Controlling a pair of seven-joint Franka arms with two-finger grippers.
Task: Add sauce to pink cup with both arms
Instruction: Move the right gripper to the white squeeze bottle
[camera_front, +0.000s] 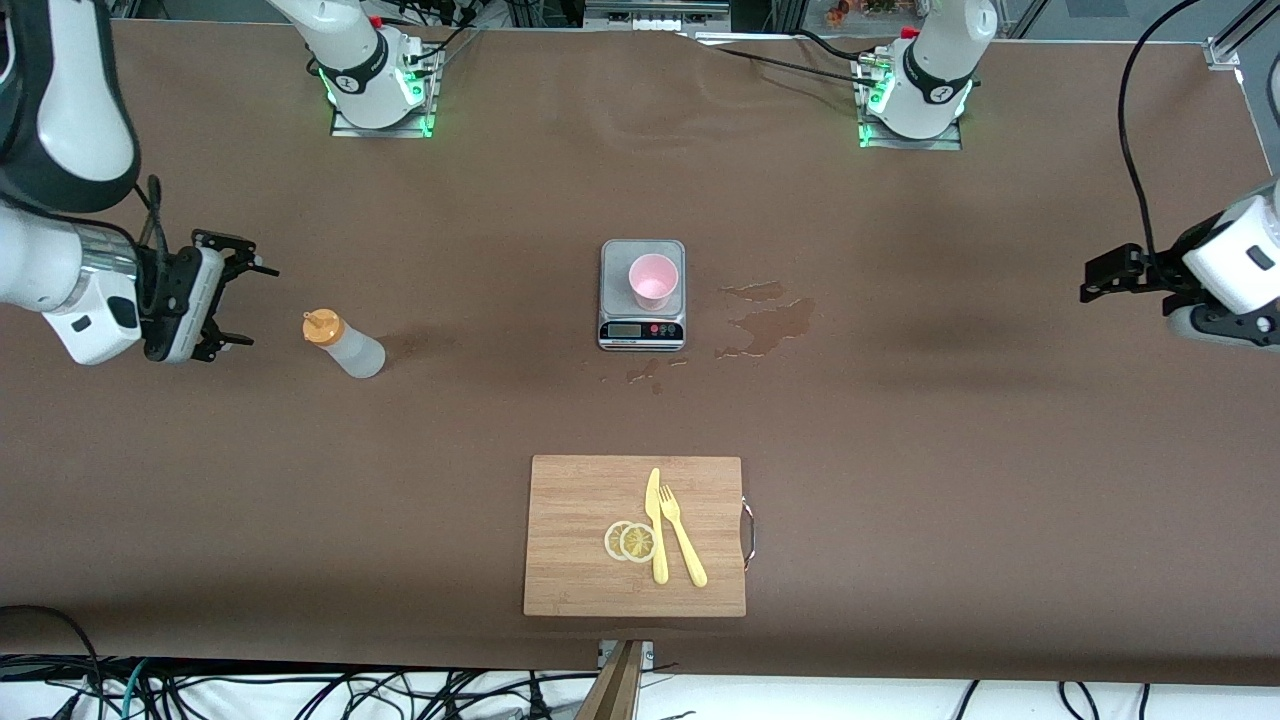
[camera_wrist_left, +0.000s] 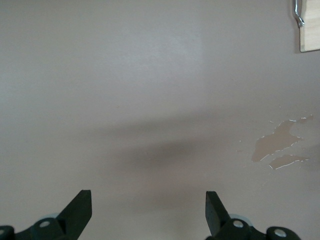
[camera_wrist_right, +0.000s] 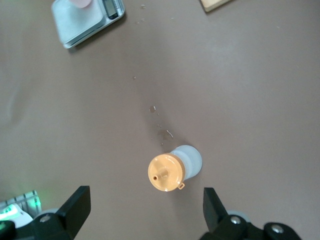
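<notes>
The sauce bottle (camera_front: 343, 343) stands on the tabletop (camera_front: 900, 450) toward the right arm's end; the right pincer (camera_front: 238, 292) hangs beside it, fingers apart; the left pincer (camera_front: 1098, 276), also apart, waits well away. The pink cup (camera_front: 653, 281) sits on a scale (camera_front: 642, 332); a careless squeeze could likely topple the light cup or add to the spill (camera_front: 765, 322) beside it.

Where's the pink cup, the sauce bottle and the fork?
pink cup (camera_front: 653, 280), front view, its open rim.
sauce bottle (camera_wrist_right: 166, 173), right wrist view, its orange cap.
fork (camera_front: 682, 535), front view, its handle.
</notes>
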